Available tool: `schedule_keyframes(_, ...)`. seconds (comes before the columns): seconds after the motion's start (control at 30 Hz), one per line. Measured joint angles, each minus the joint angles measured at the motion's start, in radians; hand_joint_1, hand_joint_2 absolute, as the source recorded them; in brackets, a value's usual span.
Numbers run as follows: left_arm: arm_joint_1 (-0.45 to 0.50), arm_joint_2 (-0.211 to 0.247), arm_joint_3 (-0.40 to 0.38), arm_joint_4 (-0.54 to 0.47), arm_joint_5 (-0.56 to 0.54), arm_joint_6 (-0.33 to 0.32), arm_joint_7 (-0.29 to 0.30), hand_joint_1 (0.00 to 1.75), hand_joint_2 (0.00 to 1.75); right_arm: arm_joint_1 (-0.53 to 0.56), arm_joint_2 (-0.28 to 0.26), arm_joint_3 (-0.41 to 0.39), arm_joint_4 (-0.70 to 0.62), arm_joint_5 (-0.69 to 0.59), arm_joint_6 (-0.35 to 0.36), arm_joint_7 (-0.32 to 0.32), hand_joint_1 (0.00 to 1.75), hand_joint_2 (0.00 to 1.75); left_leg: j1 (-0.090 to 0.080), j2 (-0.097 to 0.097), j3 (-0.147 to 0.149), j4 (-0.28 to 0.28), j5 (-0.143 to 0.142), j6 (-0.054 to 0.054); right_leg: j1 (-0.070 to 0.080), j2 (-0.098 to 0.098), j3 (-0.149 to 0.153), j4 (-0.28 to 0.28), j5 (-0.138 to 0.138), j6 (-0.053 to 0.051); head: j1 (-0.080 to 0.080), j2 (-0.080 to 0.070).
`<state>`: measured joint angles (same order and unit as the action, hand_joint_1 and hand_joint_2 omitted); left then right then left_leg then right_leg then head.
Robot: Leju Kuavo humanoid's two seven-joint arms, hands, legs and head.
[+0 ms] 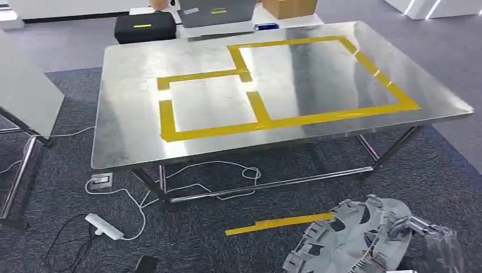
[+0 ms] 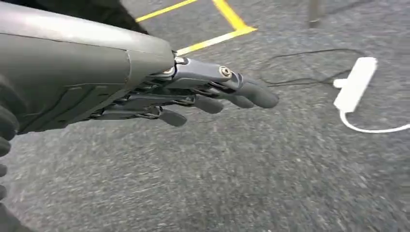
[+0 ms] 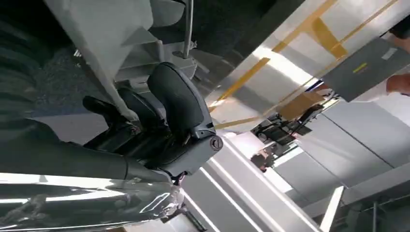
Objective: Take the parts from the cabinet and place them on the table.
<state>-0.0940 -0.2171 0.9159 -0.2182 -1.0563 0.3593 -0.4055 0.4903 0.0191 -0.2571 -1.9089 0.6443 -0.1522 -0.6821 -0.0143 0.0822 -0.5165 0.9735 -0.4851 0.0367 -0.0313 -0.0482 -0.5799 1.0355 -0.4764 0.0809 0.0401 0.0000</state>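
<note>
Head view: the steel table (image 1: 142, 74) fills the upper middle of the frame, its top marked with yellow tape (image 1: 267, 116) laid out as two adjoining rectangles. No part lies inside the tape outlines.

My right hand (image 1: 409, 227) is at the lower right of the head view, holding a grey part (image 1: 341, 239). The part is a flat moulded piece with cut-out openings, held low, in front of the table's near edge and over the carpet (image 1: 68, 165). In the right wrist view my thumb (image 3: 176, 99) is curled against a pale grey panel of the part (image 3: 101, 43), with darker fingers behind it. The hand is clenched on the part.

My left hand (image 2: 203, 94) appears in the left wrist view, fingers stretched out and slightly apart over the carpet, nothing in them. It is released.

On the floor in the head view: a short strip of yellow tape (image 1: 278, 223) just left of the held part, a white power strip (image 1: 105, 226) at lower left with a white cable (image 1: 187, 170) looping under the table, and a floor socket (image 1: 100, 181) near the table's left leg.

Behind the table, top of the frame: a black case (image 1: 145, 25), a grey case (image 1: 216, 11) and a cardboard box (image 1: 290, 7).

At the left edge, the corner of a second steel surface (image 1: 25, 96).
</note>
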Motion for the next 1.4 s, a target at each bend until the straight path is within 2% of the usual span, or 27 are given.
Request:
schedule_keyframes(0.03, -0.001, 0.002, 0.0, 0.0, 0.0, 0.0, 0.0, 0.0, 1.75, -0.004, 0.0, 0.001, 0.002, 0.0, 0.0, 0.0, 1.75, 1.75, -0.007, 0.008, 0.0, 0.008, -0.006, -0.008, 0.009, -0.032, 0.011, -0.023, -0.025, -0.006, 0.001, 0.0)
schedule_keyframes(0.1, -0.002, 0.002, 0.0, 0.0, -0.002, 0.0, 0.0, 0.0, 1.75, -0.006, 0.0, 0.005, 0.003, 0.002, 0.0, 0.001, 1.75, 1.75, -0.008, 0.019, 0.0, 0.016, -0.016, -0.018, 0.007, -0.009, 0.019, -0.025, -0.016, -0.034, -0.006, 0.0)
schedule_keyframes(0.17, -0.004, 0.002, -0.001, 0.0, -0.005, 0.0, 0.002, 0.0, 1.75, -0.008, -0.005, 0.014, 0.007, 0.005, -0.009, 0.008, 1.75, 1.75, -0.005, 0.038, 0.004, 0.018, -0.017, -0.024, 0.011, 0.011, 0.012, -0.023, -0.012, -0.046, -0.004, 0.0)
schedule_keyframes(0.2, -0.005, 0.002, -0.003, 0.0, -0.009, 0.0, 0.004, 0.0, 1.75, -0.01, -0.012, 0.023, 0.01, 0.006, -0.017, 0.016, 1.75, 1.75, 0.001, 0.02, 0.001, 0.025, -0.027, -0.034, 0.006, 0.019, 0.011, -0.027, -0.006, -0.055, -0.004, 0.0)
schedule_keyframes(0.23, -0.006, 0.001, -0.005, 0.0, -0.012, 0.0, 0.005, 0.0, 1.75, -0.013, -0.021, 0.036, 0.011, 0.005, -0.035, 0.03, 1.75, 1.75, 0.003, -0.025, -0.008, 0.05, -0.054, -0.04, 0.006, 0.027, 0.008, -0.027, -0.004, -0.059, -0.008, 0.0)
schedule_keyframes(0.27, -0.006, 0.001, -0.009, 0.0, -0.014, 0.0, 0.009, 0.0, 1.75, -0.021, -0.032, 0.053, 0.015, 0.005, -0.05, 0.042, 1.75, 1.75, 0.005, -0.053, -0.032, 0.11, -0.099, -0.042, 0.007, 0.037, 0.004, -0.027, 0.0, -0.065, -0.008, 0.0)
schedule_keyframes(0.33, -0.003, 0.001, -0.01, 0.0, -0.02, 0.0, 0.014, 0.0, 1.75, -0.034, -0.055, 0.086, 0.021, 0.0, -0.075, 0.059, 1.75, 1.75, 0.007, -0.071, -0.104, 0.272, -0.177, -0.042, 0.01, 0.06, -0.004, -0.026, 0.004, -0.071, -0.008, 0.0)
schedule_keyframes(0.37, -0.001, 0.001, -0.01, 0.0, -0.022, -0.001, 0.014, 0.0, 1.75, -0.036, -0.063, 0.102, 0.026, -0.001, -0.083, 0.068, 1.75, 1.75, 0.007, -0.072, -0.131, 0.329, -0.19, -0.04, 0.013, 0.066, -0.006, -0.025, 0.006, -0.073, -0.008, 0.0)
schedule_keyframes(0.43, -0.001, 0.002, -0.011, 0.0, -0.024, -0.003, 0.016, 0.0, 1.75, -0.037, -0.081, 0.132, 0.035, 0.001, -0.1, 0.088, 1.75, 1.75, 0.006, -0.073, -0.121, 0.299, -0.141, -0.03, 0.018, 0.082, -0.006, -0.025, 0.007, -0.074, -0.008, 0.0)
schedule_keyframes(0.5, -0.004, 0.002, -0.015, 0.0, -0.031, -0.014, 0.015, 0.0, 1.75, -0.047, -0.1, 0.166, 0.046, 0.006, -0.121, 0.109, 1.75, 1.75, -0.001, -0.079, -0.05, 0.138, -0.041, -0.011, 0.02, 0.092, -0.004, -0.026, 0.009, -0.072, -0.008, 0.0)
schedule_keyframes(0.53, -0.005, 0.003, -0.018, 0.0, -0.032, -0.018, 0.014, 0.0, 1.75, -0.055, -0.108, 0.183, 0.051, 0.007, -0.133, 0.119, 1.75, 1.75, -0.008, -0.093, -0.018, 0.064, -0.009, 0.002, 0.018, 0.094, -0.005, -0.027, 0.01, -0.07, -0.008, 0.0)
schedule_keyframes(0.57, -0.008, 0.005, -0.019, 0.0, -0.033, -0.02, 0.014, 0.0, 1.75, -0.063, -0.117, 0.2, 0.058, 0.008, -0.147, 0.128, 1.75, 1.75, -0.009, -0.095, -0.011, 0.04, -0.016, 0.009, 0.025, 0.097, -0.009, -0.022, 0.011, -0.066, -0.008, 0.0)
schedule_keyframes(0.63, -0.012, 0.005, -0.02, 0.0, -0.033, -0.022, 0.013, 0.0, 1.75, -0.071, -0.136, 0.235, 0.069, 0.008, -0.166, 0.14, 1.75, 1.75, -0.01, -0.095, -0.015, 0.032, -0.018, 0.007, 0.021, 0.098, -0.019, -0.024, 0.019, -0.054, -0.006, 0.0)
schedule_keyframes(0.7, -0.009, 0.005, -0.023, 0.0, -0.033, -0.029, 0.012, 0.0, 1.75, -0.071, -0.15, 0.253, 0.076, 0.006, -0.172, 0.143, 1.75, 1.75, -0.003, -0.093, -0.01, 0.01, -0.002, 0.011, 0.022, 0.096, -0.019, -0.027, 0.022, -0.044, -0.006, 0.0)
schedule_keyframes(0.77, -0.011, 0.004, -0.026, 0.0, -0.033, -0.035, 0.01, 0.0, 1.75, -0.075, -0.164, 0.268, 0.082, 0.005, -0.181, 0.145, 1.75, 1.75, 0.0, -0.086, -0.011, 0.002, 0.007, 0.016, 0.021, 0.068, -0.055, 0.039, -0.034, -0.038, -0.004, 0.0)
schedule_keyframes(0.83, -0.008, 0.003, -0.026, 0.0, -0.033, -0.038, 0.01, 0.0, 1.75, -0.081, -0.171, 0.278, 0.089, 0.003, -0.182, 0.148, 1.75, 1.75, -0.001, -0.078, -0.015, 0.003, 0.009, 0.017, 0.019, 0.06, -0.117, 0.189, -0.109, -0.029, -0.006, 0.0)
schedule_keyframes(0.87, -0.005, 0.003, -0.027, 0.0, -0.033, -0.038, 0.01, 0.0, 1.75, -0.082, -0.174, 0.284, 0.092, 0.003, -0.183, 0.148, 1.75, 1.75, -0.001, -0.073, -0.017, 0.004, 0.009, 0.017, 0.019, 0.059, -0.144, 0.253, -0.131, -0.025, -0.004, 0.0)
schedule_keyframes(0.9, -0.003, 0.003, -0.027, 0.0, -0.033, -0.038, 0.01, 0.0, 1.75, -0.081, -0.177, 0.288, 0.096, 0.003, -0.184, 0.148, 1.75, 1.75, -0.001, -0.069, -0.018, 0.005, 0.009, 0.016, 0.018, 0.058, -0.148, 0.27, -0.127, -0.021, -0.005, 0.0)
schedule_keyframes(0.93, -0.002, 0.003, -0.027, 0.0, -0.033, -0.039, 0.01, 0.0, 1.75, -0.082, -0.179, 0.29, 0.1, 0.002, -0.185, 0.15, 1.75, 1.75, -0.001, -0.067, -0.018, 0.005, 0.009, 0.016, 0.015, 0.057, -0.127, 0.239, -0.102, -0.018, -0.005, 0.0)
schedule_keyframes(1.0, -0.003, 0.003, -0.029, 0.0, -0.033, -0.042, 0.009, 0.0, 1.75, -0.082, -0.186, 0.297, 0.103, -0.002, -0.193, 0.153, 1.75, 1.75, 0.0, -0.066, -0.017, 0.011, 0.006, 0.01, 0.008, 0.049, -0.037, 0.081, -0.027, -0.013, -0.005, 0.0)
schedule_keyframes(1.03, -0.004, 0.003, -0.031, 0.0, -0.033, -0.042, 0.009, 0.0, 1.75, -0.084, -0.189, 0.301, 0.104, -0.002, -0.199, 0.156, 1.75, 1.75, 0.0, -0.065, -0.018, 0.018, 0.001, 0.002, 0.005, 0.038, 0.01, -0.001, -0.011, -0.009, -0.004, 0.0)
schedule_keyframes(1.07, -0.004, 0.005, -0.032, 0.0, -0.033, -0.042, 0.008, 0.0, 1.75, -0.09, -0.19, 0.306, 0.107, -0.004, -0.202, 0.159, 1.75, 1.75, -0.009, -0.065, -0.023, 0.027, -0.005, -0.007, 0.012, 0.038, 0.022, -0.026, -0.031, -0.013, -0.001, 0.0)
schedule_keyframes(1.1, -0.004, 0.005, -0.034, 0.0, -0.034, -0.042, 0.007, 0.0, 1.75, -0.09, -0.192, 0.31, 0.108, -0.006, -0.21, 0.161, 1.75, 1.75, -0.009, -0.065, -0.026, 0.03, -0.004, -0.011, 0.01, 0.043, 0.028, -0.023, -0.025, -0.034, -0.006, 0.0)
schedule_keyframes(1.23, -0.004, 0.006, -0.034, 0.0, -0.039, -0.042, 0.006, 0.0, 1.75, -0.088, -0.195, 0.32, 0.114, -0.009, -0.22, 0.165, 1.75, 1.75, -0.002, -0.07, -0.03, 0.046, -0.02, -0.026, 0.012, 0.047, 0.025, -0.024, -0.024, -0.057, -0.008, 0.0)
schedule_keyframes(1.27, -0.004, 0.006, -0.035, 0.0, -0.04, -0.042, 0.005, 0.0, 1.75, -0.089, -0.197, 0.322, 0.114, -0.009, -0.221, 0.166, 1.75, 1.75, -0.001, -0.072, -0.049, 0.085, -0.048, -0.031, 0.012, 0.048, 0.026, -0.024, -0.025, -0.061, -0.013, 0.0)
schedule_keyframes(1.33, -0.003, 0.006, -0.035, 0.0, -0.042, -0.042, 0.003, 0.0, 1.75, -0.089, -0.199, 0.328, 0.114, -0.011, -0.226, 0.168, 1.75, 1.75, 0.003, -0.072, -0.13, 0.252, -0.126, -0.037, 0.015, 0.049, 0.026, -0.024, -0.029, -0.068, -0.014, 0.0)
schedule_keyframes(1.4, 0.001, 0.006, -0.035, 0.0, -0.042, -0.042, 0.003, 0.0, 1.75, -0.088, -0.201, 0.333, 0.117, -0.013, -0.227, 0.171, 1.75, 1.75, 0.003, -0.072, -0.187, 0.351, -0.145, -0.033, 0.02, 0.053, 0.029, -0.024, -0.033, -0.072, -0.014, 0.0)
